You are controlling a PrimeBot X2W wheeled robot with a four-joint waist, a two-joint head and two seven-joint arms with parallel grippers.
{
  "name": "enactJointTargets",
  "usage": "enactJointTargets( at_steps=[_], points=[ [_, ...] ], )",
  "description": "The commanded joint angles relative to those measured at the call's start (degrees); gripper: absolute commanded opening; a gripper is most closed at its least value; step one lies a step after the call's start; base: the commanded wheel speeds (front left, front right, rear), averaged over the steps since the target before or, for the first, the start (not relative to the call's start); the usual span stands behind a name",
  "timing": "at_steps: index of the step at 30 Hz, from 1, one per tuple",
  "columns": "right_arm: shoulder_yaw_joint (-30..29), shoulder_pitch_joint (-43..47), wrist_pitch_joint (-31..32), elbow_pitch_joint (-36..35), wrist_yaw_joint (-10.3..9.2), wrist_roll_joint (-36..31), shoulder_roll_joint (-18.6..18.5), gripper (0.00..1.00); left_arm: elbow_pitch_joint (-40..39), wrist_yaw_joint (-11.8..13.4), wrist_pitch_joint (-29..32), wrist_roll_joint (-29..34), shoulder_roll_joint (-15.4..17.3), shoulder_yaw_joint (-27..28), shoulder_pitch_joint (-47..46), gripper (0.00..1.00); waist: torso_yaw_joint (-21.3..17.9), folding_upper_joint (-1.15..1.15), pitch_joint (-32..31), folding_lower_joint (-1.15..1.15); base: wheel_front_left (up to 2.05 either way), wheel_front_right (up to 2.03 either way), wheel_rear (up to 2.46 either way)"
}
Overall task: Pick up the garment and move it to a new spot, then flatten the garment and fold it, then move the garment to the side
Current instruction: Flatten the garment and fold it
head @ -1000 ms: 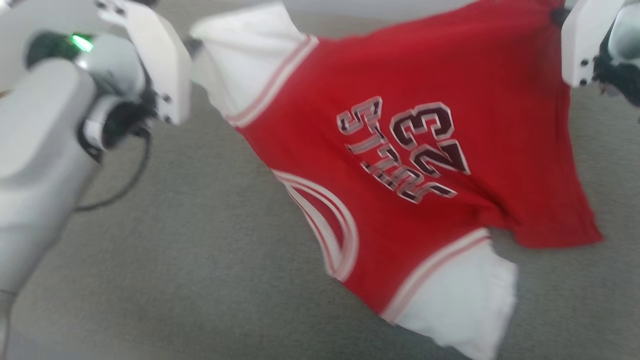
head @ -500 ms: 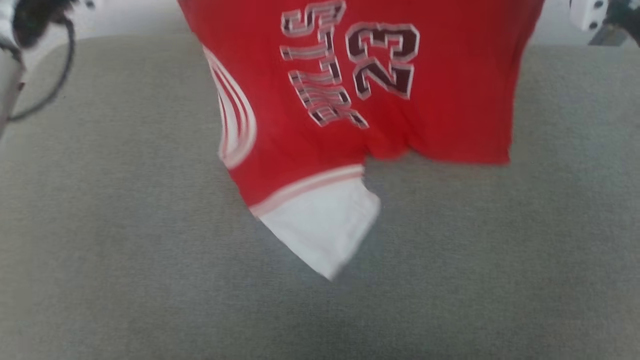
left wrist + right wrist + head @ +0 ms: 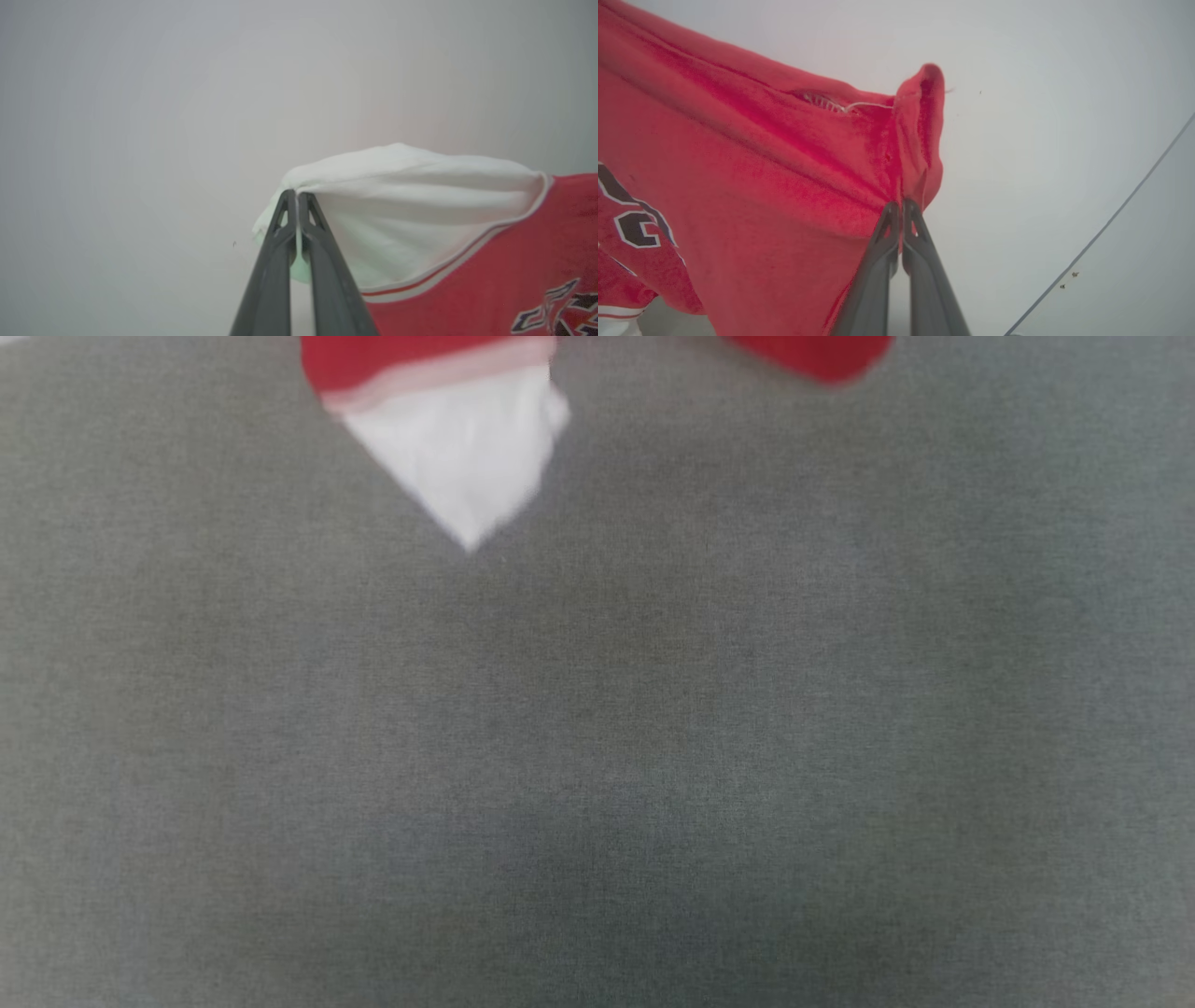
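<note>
The small bright red jersey-style garment (image 3: 429,359), with white sleeves, striped trim and dark block lettering, is up in the air, stretched between the two arms. From the head view I catch just its lowest parts at the top edge: a white sleeve (image 3: 457,448) hanging to a point and a red hem corner (image 3: 812,355) off to the side, both apparently clear of the grey woven cloth surface (image 3: 597,756) beneath.

A second ago the lettered chest filled that view and the shirt sagged close to the cloth; half a second ago it sat higher; now nearly all of it has gone off the top. The view itself may have tipped a little, so I wouldn't put all of that down to the arms, but the shirt looks to have been raised.

The left gripper (image 3: 296,198) has its long dark fingers pinched tight on the edge of the other white sleeve; the right gripper (image 3: 901,207) is pinched just as tight on a bunched fold of red fabric beside a seam.

To my eye this is the carry: picked up, hanging free, not yet laid at its new spot; flattening and folding remain. A two-point hold like this should let it come down spread out.
</note>
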Motion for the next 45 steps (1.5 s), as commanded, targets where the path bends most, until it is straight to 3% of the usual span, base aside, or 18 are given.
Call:
enactJointTargets(
  at_steps=[1,5,11,17,20,28,34,44,45],
  points=[
    [-0.30,-0.79,-1.98,1.19,-0.09,-1.20,0.01,0.00,0.93,0.14,-2.17,1.47,0.30,0.21,-1.70,0.00,-0.10,0.00,0.84,0.00,0.00,0.00,0.00],
    [-1.47,-2.64,-7.35,5.52,-0.09,-4.68,1.08,0.00,3.98,-0.70,-9.43,2.31,-1.03,0.54,-4.08,0.00,0.50,0.00,1.60,0.00,0.00,0.00,0.00],
    [-0.94,0.97,-6.59,8.21,-0.09,-6.12,2.02,0.00,7.49,-4.92,-10.08,0.34,-3.64,-0.73,1.79,0.00,2.28,0.00,0.53,0.00,0.00,0.00,0.00],
    [2.44,10.83,-1.08,6.77,-0.08,-2.36,2.15,0.00,5.40,-6.37,-0.01,-6.78,-4.72,-4.22,13.67,0.00,4.54,0.00,-2.29,0.00,0.00,0.00,0.00],
    [4.42,15.84,1.95,3.67,-0.08,0.95,1.32,0.00,1.11,-6.34,5.92,-11.34,-2.97,-6.08,18.72,0.00,5.38,0.00,-3.21,0.00,0.00,0.00,0.00],
    [10.05,28.95,8.47,-8.97,-0.07,10.85,-5.33,0.00,-7.67,-6.38,19.74,-21.21,0.73,-8.65,31.96,0.00,6.95,0.00,-5.28,0.00,0.00,0.00,0.00],
    [12.07,38.80,10.07,-17.97,-0.07,16.52,-10.57,0.00,-16.64,-2.58,26.48,-24.04,3.86,-10.52,41.02,0.00,7.54,0.00,-6.72,0.00,0.00,0.00,0.00],
    [12.79,52.92,11.31,-30.93,-0.06,20.90,-17.19,0.00,-41.17,11.06,34.73,-28.50,12.79,-12.87,56.39,0.00,7.50,0.00,-7.65,0.00,0.00,0.00,0.00],
    [12.79,52.92,11.31,-30.93,-0.06,20.90,-17.19,0.00,-41.17,11.06,34.73,-28.50,12.79,-12.87,56.39,0.00,7.50,0.00,-7.65,0.00,0.00,0.00,0.00]
  ],
)
